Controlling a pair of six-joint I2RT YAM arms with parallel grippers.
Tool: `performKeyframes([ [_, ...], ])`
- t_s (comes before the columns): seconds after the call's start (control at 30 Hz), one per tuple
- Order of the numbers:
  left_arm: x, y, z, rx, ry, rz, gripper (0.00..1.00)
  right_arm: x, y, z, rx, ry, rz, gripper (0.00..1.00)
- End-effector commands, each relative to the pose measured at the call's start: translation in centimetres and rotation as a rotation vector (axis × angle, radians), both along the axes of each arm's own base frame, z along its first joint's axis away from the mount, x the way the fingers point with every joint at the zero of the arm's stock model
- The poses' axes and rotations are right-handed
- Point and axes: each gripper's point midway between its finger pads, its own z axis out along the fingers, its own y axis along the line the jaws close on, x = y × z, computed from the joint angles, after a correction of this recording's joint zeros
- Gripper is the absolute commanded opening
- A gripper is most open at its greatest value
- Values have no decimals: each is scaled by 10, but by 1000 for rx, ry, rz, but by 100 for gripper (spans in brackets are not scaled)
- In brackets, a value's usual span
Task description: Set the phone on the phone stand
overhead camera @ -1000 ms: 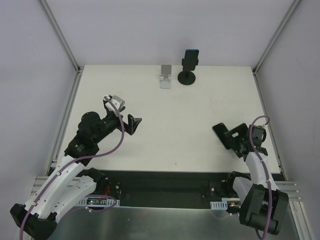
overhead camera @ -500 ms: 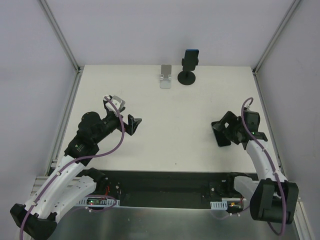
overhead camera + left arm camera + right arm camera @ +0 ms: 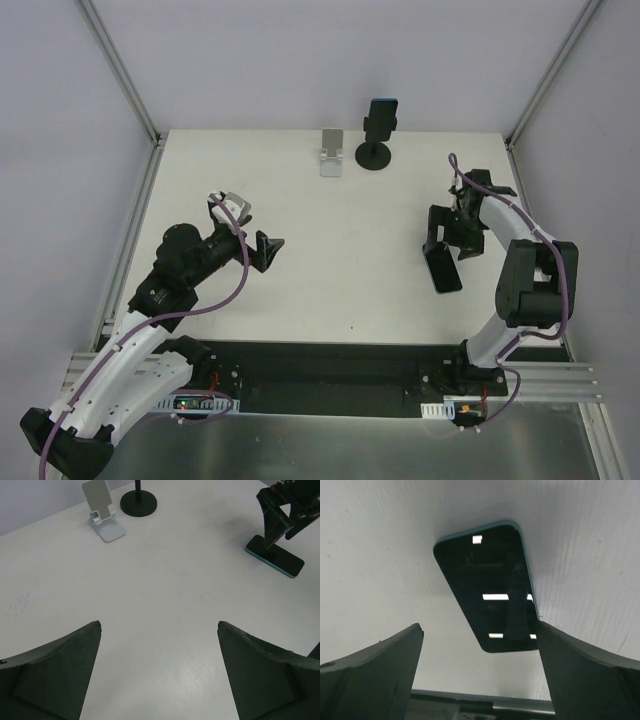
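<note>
Starting at the left: the left gripper (image 3: 272,250) hasn't budged in the last second. Its fingers are spread as wide as they go with nothing in them, just hovering over the table (image 3: 320,290). At the far edge, the silver stand (image 3: 331,152) and the phone stand (image 3: 376,152) just beside it sit where they were. There's a dark block (image 3: 381,110) with a blue top edge up at the stand's clamp, but it's too small to tell what it is.

The only change is on the right. A second ago the right arm was already reaching in by the phone. Now it's swung out and curls back in, so the right gripper (image 3: 452,236) hangs over the far end of the phone (image 3: 444,272). Its fingers are wide apart and gripping nothing. In the wrist view the phone lies between them, with one finger overlapping its long edge – whether it's touching, I can't tell. The phone itself has turned slightly. My read is that this is the line-up for the pick, and the grab and the carry are still to do.

The phone is flat on the right side of the table, well apart from the stand, screen up. It's black, glossy enough to mirror bright lights, with rounded corners and a thin blue-green rim – slick and low, so probably awkward to pinch.
</note>
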Motion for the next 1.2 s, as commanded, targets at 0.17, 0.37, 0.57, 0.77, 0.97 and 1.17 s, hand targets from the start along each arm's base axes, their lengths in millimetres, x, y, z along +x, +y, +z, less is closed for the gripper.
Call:
performKeyframes([
  [0.17,-2,-6,18,-28,-36,-43,99,-32,-8,-14,-146,202,174,96],
  [0.37,-2,-8,17,-31,-29,-51,98,-17,-5,-19,-147,184,189,96],
  [0.57,-3,-9,18,-34,-30,-59,98,-10,-14,-27,-217,233,220,96],
  [0.77,-3,-8,19,-33,-36,-52,98,-11,-1,-37,-186,251,251,97],
  [0.97,-4,-8,20,-37,-37,-56,98,-16,-1,-45,-203,297,258,94],
  [1.17,-4,-8,20,-37,-35,-53,98,-21,-3,-47,-217,313,258,89],
])
